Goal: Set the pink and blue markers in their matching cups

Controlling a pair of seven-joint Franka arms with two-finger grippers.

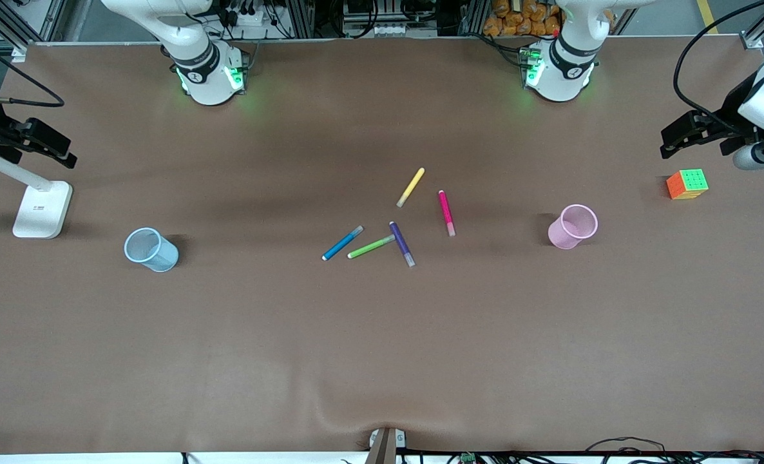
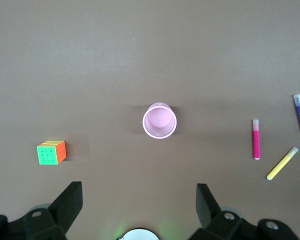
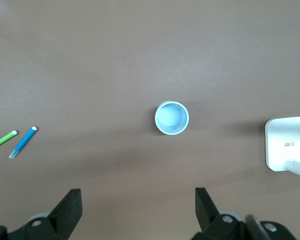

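The pink marker (image 1: 447, 213) (image 2: 256, 139) and the blue marker (image 1: 342, 243) (image 3: 22, 142) lie flat in a loose cluster of pens at mid-table. The pink cup (image 1: 573, 226) (image 2: 159, 120) stands upright and empty toward the left arm's end. The blue cup (image 1: 151, 249) (image 3: 172, 117) stands upright and empty toward the right arm's end. My left gripper (image 2: 138, 191) hangs open high over the table, between its base and the pink cup. My right gripper (image 3: 138, 191) hangs open high over the table near the blue cup. Both grippers show in the front view.
A yellow pen (image 1: 411, 187), a green pen (image 1: 370, 247) and a purple pen (image 1: 402, 244) lie among the markers. A colourful cube (image 1: 687, 184) sits past the pink cup. A white stand (image 1: 42, 207) occupies one of the table's two ends.
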